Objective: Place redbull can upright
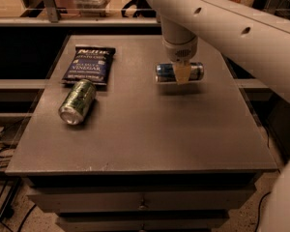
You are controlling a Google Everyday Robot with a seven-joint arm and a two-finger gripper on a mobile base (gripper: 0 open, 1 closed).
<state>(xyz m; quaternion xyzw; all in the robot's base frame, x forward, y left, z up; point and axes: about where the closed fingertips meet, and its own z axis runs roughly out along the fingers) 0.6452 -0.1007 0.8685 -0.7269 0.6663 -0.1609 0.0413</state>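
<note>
The redbull can (165, 73), slim, blue and silver, lies on its side at the far right part of the table (150, 134). My gripper (182, 72) comes down from above at a slight tilt and is shut across the can's middle, one tan finger in front of it. The can seems to hang slightly above the tabletop, with a shadow beneath it. Its ends stick out left and right of the finger.
A green-and-silver can (78, 101) lies on its side at the left. A dark blue chip bag (89, 65) lies flat just behind it. My white arm (232, 28) spans the upper right. Shelving with a glass panel stands behind the table.
</note>
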